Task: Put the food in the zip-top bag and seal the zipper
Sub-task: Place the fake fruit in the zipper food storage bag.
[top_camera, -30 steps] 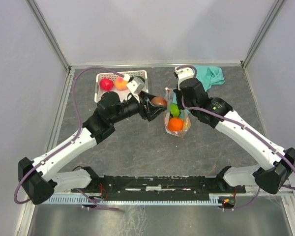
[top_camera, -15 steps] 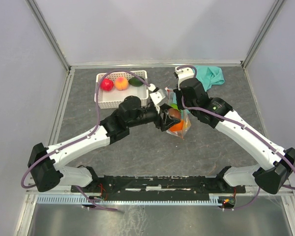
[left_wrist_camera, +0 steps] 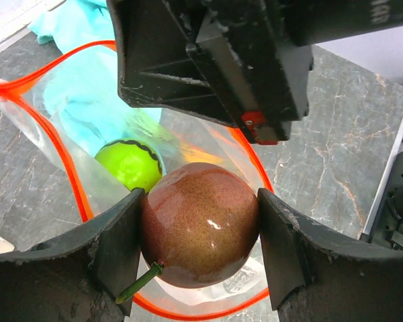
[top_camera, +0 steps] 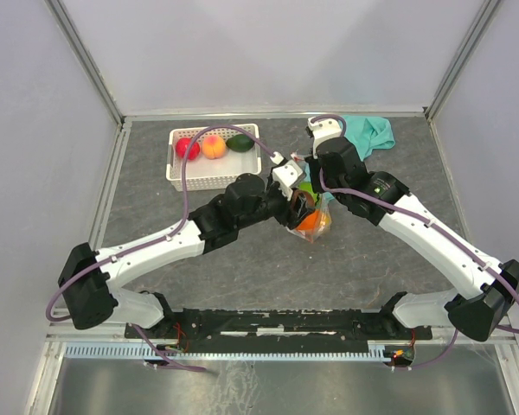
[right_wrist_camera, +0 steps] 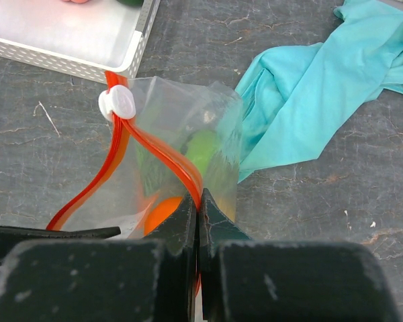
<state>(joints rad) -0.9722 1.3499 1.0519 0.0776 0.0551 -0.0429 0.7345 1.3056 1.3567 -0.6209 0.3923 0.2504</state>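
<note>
My left gripper (left_wrist_camera: pixel 200 231) is shut on a brownish round fruit (left_wrist_camera: pixel 200 225) with a green stem and holds it right over the open mouth of the clear zip-top bag (left_wrist_camera: pixel 87 127). A green fruit (left_wrist_camera: pixel 129 163) lies inside the bag. In the top view the left gripper (top_camera: pixel 301 207) is at the bag, where an orange fruit (top_camera: pixel 312 222) shows. My right gripper (right_wrist_camera: pixel 200 209) is shut on the bag's red-orange zipper (right_wrist_camera: pixel 162 156) and holds that edge up. A white slider (right_wrist_camera: pixel 117 102) sits on the zipper. A red fruit (top_camera: pixel 187 148), a peach fruit (top_camera: pixel 213 147) and a dark green fruit (top_camera: pixel 239 143) lie in the white basket (top_camera: pixel 209 176).
A teal cloth (top_camera: pixel 369 131) lies bunched at the back right, just behind the bag; it also shows in the right wrist view (right_wrist_camera: pixel 322 87). The basket stands at the back left. Grey walls close in the table on three sides.
My left arm has moved a little right and down at the bag, carrying the brownish fruit over the open mouth. The right arm has held still with the zipper.
</note>
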